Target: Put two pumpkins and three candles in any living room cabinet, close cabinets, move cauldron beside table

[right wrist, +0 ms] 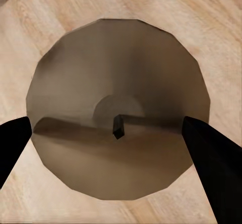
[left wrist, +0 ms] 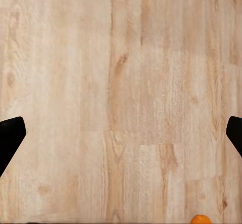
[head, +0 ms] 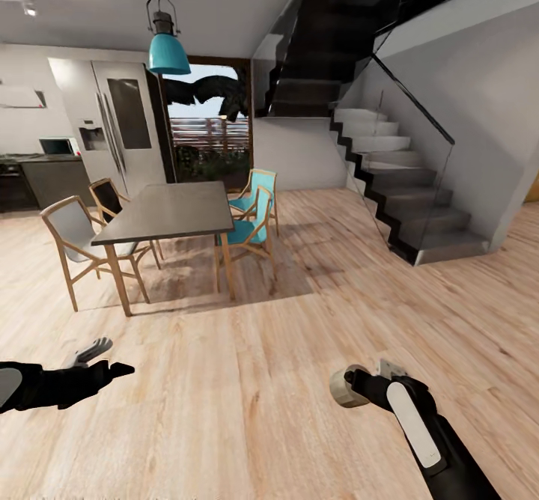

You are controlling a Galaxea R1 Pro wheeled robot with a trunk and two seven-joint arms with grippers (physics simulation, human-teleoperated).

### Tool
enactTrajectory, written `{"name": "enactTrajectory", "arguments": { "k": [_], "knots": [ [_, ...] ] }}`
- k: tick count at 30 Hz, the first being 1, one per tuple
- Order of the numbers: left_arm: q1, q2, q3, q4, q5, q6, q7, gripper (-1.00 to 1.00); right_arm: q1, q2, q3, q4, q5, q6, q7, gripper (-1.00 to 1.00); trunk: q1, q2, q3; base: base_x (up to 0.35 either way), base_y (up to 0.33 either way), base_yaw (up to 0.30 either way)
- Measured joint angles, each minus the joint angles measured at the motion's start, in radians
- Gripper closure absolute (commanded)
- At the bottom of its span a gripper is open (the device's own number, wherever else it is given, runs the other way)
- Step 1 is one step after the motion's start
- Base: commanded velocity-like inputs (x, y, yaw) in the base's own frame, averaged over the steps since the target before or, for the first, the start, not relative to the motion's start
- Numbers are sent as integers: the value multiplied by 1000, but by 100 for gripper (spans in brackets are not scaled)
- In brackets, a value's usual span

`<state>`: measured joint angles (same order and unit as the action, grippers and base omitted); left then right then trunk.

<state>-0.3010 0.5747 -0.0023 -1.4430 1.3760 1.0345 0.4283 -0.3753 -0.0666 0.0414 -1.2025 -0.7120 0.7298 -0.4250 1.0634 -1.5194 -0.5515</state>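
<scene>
The right gripper [right wrist: 118,133] carries 1 candle [head: 346,386] low over the floor [head: 262,350], its fingers [right wrist: 212,153] pinching both sides for transport toward a cabinet, while the left gripper [left wrist: 121,133] hangs spread and empty near 1 pumpkin [left wrist: 200,219] on the floor.

a pumpkin [left wrist: 200,220] pokes in at the left wrist view's edge, mostly cut off. both left fingers [left wrist: 10,141] are clipped at the sides. the candle [right wrist: 118,108] hides the floor beneath it; the right fingers [right wrist: 214,163] run out of frame.
</scene>
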Motion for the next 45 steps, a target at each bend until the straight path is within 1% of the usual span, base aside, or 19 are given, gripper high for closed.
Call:
{"name": "enactTrajectory", "arguments": {
  "k": [3, 6, 26, 30, 32, 45],
  "knots": [
    [0, -5, -13, 0, 0, 0, 0, -100, 0, 0, 12, 0, -1, -1, 0, 100, -12, 21, 9, 0, 0, 281],
    [0, -7, -18, 0, -2, 0, 0, -100, 0, 0, 16, 0, 2, 0, 0, 100, -23, 42, 19, 0, 0, 281],
    [0, -8, -19, 0, -3, -1, 2, -100, 0, 0, 19, 0, 2, -2, 0, 100, -100, 182, 82, 0, 0, 281],
    [0, -8, -20, 0, -3, 0, 2, -100, 0, 0, 38, 0, 2, -4, -2, 100, -115, 210, 94, 0, 0, 281],
    [0, -7, -20, 0, -3, 1, 2, -100, 0, 0, 41, 0, 3, -4, -2, 100, -123, 224, 100, 0, 0, 281],
    [0, -7, -21, 0, -3, 2, 1, -100, 0, 0, 43, 6, 5, -6, -2, 100, -173, 315, 141, 0, 0, 281]
  ]
}}
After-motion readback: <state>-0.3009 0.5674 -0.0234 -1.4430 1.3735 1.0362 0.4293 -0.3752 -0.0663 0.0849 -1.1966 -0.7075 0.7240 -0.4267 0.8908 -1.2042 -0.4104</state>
